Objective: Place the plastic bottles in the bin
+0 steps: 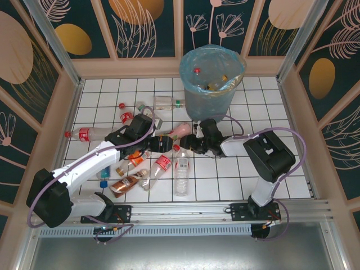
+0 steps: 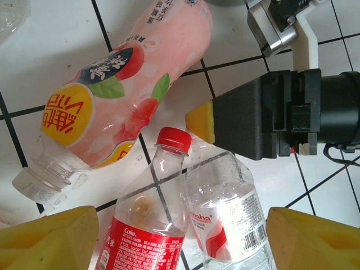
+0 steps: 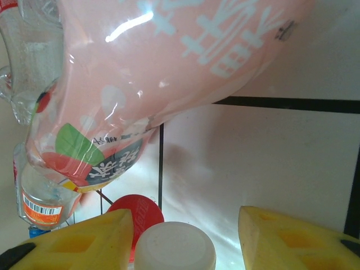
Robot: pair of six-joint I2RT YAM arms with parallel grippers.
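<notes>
Okay, left hand spread over Coke bottle, right hand spread astride white cap; pinch one body squarely, avoid clashing hands.

This was a robot lab's test cell, no doubt about it: a white tiled tabletop boxed in by leaf-patterned panels and aluminium posts, arm bases bolted to a metal rail.
</notes>
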